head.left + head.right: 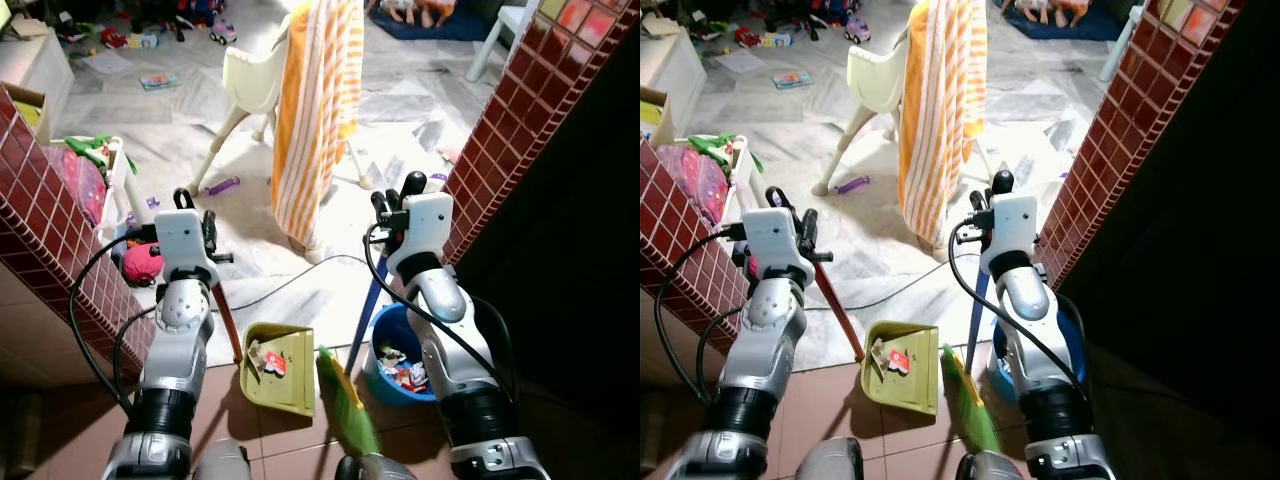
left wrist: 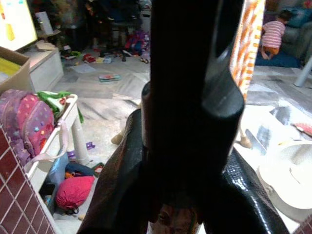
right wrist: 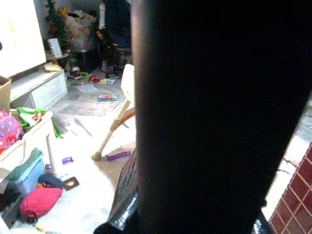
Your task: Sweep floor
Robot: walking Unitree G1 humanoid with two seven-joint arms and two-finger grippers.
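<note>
- Our left gripper (image 1: 197, 213) is clamped on the red-brown handle (image 1: 228, 320) of the yellow-green dustpan (image 1: 277, 369), which sits on the floor (image 1: 250, 255) holding scraps.
- Our right gripper (image 1: 393, 200) is closed around the blue stick (image 1: 362, 325) of the green broom (image 1: 347, 403), just beside the dustpan.
- A blue bucket (image 1: 392, 330) of litter stands near the tiled wall (image 1: 520, 120).

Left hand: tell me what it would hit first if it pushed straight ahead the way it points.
Probably the white high chair with the orange striped towel, past open floor. The left hand points that way, but depth is unclear.
</note>
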